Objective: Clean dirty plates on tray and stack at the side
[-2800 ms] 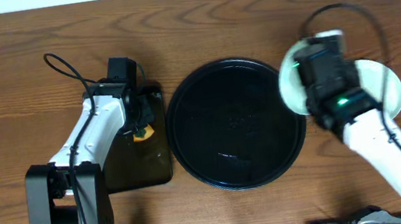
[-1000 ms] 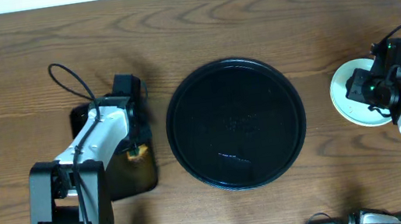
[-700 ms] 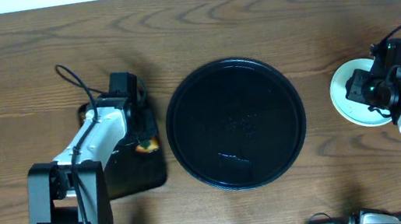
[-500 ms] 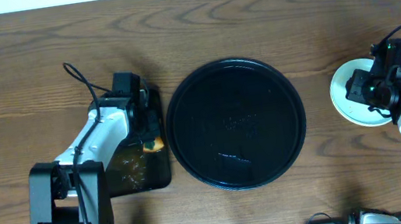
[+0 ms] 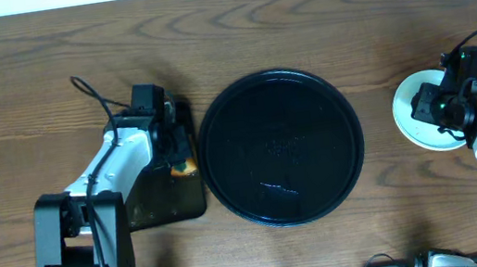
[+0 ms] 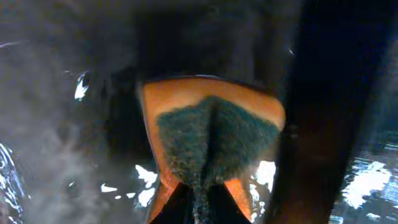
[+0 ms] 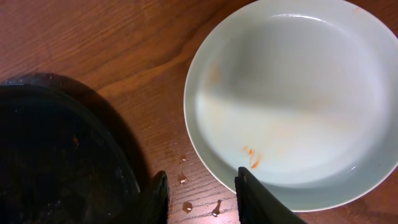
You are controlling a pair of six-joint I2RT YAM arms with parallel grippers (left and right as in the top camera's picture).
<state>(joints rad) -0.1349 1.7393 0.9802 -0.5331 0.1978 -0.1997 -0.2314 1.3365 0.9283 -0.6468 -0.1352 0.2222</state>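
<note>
The plates (image 7: 286, 87) lie at the right end of the table (image 5: 223, 23), well apart from the tray (image 5: 281, 146); only the top one shows, faintly orange-smeared, so their count cannot be told. The right gripper (image 7: 202, 200) hangs at its rim, fingers narrowly parted on nothing. The left gripper (image 6: 198, 202) pinches a sponge (image 6: 211, 124) over a small rectangular tray (image 5: 159, 201) just beside the round one.
</note>
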